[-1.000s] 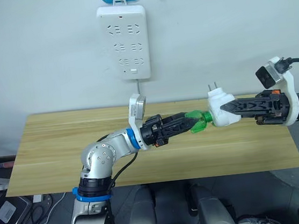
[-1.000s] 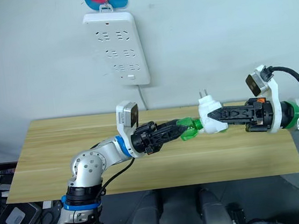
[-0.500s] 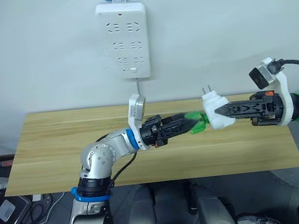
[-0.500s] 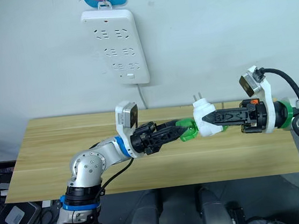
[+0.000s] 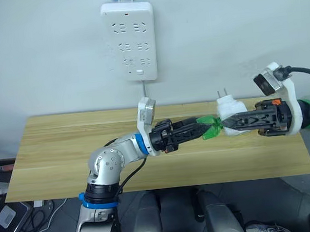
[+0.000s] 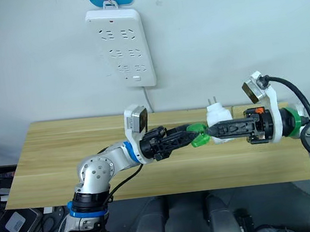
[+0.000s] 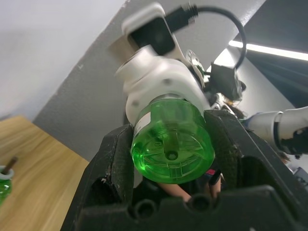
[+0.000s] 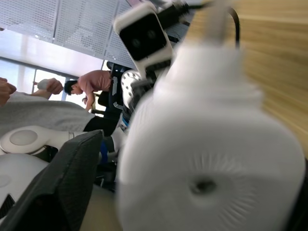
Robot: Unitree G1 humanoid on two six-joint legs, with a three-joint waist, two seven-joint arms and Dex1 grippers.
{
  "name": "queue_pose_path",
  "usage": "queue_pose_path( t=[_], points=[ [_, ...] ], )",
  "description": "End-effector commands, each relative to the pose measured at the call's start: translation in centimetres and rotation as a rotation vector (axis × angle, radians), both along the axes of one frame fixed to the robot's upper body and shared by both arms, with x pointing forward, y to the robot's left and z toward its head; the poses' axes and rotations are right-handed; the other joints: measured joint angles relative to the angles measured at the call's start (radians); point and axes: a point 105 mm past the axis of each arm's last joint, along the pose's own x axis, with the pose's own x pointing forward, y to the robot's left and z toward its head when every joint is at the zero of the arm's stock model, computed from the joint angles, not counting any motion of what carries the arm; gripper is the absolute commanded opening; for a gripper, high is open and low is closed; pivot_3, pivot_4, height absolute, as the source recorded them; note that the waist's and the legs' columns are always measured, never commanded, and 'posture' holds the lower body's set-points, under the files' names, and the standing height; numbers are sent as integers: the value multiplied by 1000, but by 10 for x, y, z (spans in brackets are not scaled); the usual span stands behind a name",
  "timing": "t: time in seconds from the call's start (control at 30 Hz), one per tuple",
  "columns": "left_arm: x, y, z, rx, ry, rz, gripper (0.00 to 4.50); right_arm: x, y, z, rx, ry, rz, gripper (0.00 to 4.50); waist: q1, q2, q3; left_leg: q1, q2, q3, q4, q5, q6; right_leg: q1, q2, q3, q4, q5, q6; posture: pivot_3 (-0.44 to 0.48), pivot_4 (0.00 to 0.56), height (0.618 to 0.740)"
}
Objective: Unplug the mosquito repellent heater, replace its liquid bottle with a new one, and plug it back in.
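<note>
Here's the right gripper [image 5: 240, 122], open around the small white rounded plastic mosquito repellent heater [image 5: 231, 114], held up over the light wooden table [image 5: 53, 155] with its two metal prongs pointing upward. Straight ahead of those fingertips comes the left gripper [image 5: 205, 127], closed around the translucent green plastic liquid bottle [image 7: 172, 141], whose neck end points at the heater's underside. The two meet nose to nose between the arms. Judging by the task, this is the bottle swap; I can't tell whether the neck is already seated in the socket.

To do it well: keep bottle and heater on one axis, let the left hand hold steady while the right turns, and avoid side pressure that could cross the thread. The long white wall power strip [image 5: 129, 41] waits well above and behind both hands. In the left wrist view another green bottle [image 7: 4, 183] stands on the table off to the side.
</note>
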Motion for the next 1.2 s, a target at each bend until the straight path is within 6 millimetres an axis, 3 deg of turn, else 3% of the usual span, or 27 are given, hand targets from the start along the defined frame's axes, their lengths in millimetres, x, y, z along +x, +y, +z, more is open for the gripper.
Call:
queue_pose_path(
  t=[0.03, 0.2, 0.3, 0.37, 0.4, 0.5, 0.63, 0.73, 0.87, 0.97, 1.2],
  points=[
    [-2, -2, 9, -22, -33, -6, 2213, -13, 4, 5, 23, -25, 45, 4427, 0, 0, 0, 0, 0, 0, 0, 0, 0, 0, 0, 0, 0, 0, 0, 201, 363, 740],
    [-3, -3, 13, -38, -31, -9, 2213, -21, 7, -7, 16, 0, 55, 4427, 1, 0, 0, 0, 0, 0, 0, 0, 0, 0, 0, 0, -2, 0, 0, 206, 357, 740],
    [0, 0, 13, -36, -30, -2, 2213, -52, -4, -26, -123, 88, 94, 4427, 6, 1, 0, -1, 0, 0, 0, 0, 0, 0, 0, 0, -2, 0, 0, 206, 355, 740],
    [-2, 1, 12, -24, -42, -10, 2213, -54, -19, -41, -197, 143, 17, 4427, 8, 0, 0, -3, 0, -3, -1, 0, 0, 0, 0, -3, -4, 0, 0, 206, 352, 740],
    [-2, 1, 12, -21, -43, -14, 2213, -47, -29, -47, -218, 147, -47, 4427, 7, -1, 0, -3, 1, -4, 0, 0, 0, 1, 0, -5, -5, 0, 0, 206, 352, 740],
    [-5, 3, 11, -15, -35, -36, 2213, -17, -62, -58, -266, 94, -263, 3852, 4, -1, 0, -3, -1, -3, 2, 0, 0, 1, -1, -3, -4, 1, 2, 208, 347, 740],
    [-10, 7, 12, -4, -23, -77, 2213, 17, -79, -54, -222, 22, -415, 2488, -3, -1, 0, -2, -1, -1, 2, 1, -1, 1, -1, -1, -3, 3, 5, 210, 342, 740],
    [-13, 9, 11, 10, -20, -93, 2213, 38, -76, -44, -162, -28, -454, 1397, -11, -1, 0, -1, -1, -1, 2, 1, -1, 1, 0, 0, -3, 4, 5, 214, 344, 740],
    [-14, 10, 10, 18, -3, -102, 2213, 48, -57, -25, -42, -57, -399, 11, -12, -1, 0, -1, 0, -1, 0, 1, -1, 1, 0, 0, -4, 4, 5, 219, 346, 740],
    [-14, 10, 11, 15, 4, -96, 2213, 42, -37, -14, 21, -49, -314, 11, -11, -1, 0, -2, 0, -1, 0, 1, -1, 1, 0, 0, -4, 4, 5, 222, 352, 740],
    [-3, 12, 11, 2, 23, -39, 2213, -7, 1, -17, 30, -4, -78, 11, 7, -1, 0, -3, -1, -3, 0, 1, -1, 1, -1, -2, -5, 4, 5, 220, 359, 740]
  ],
)
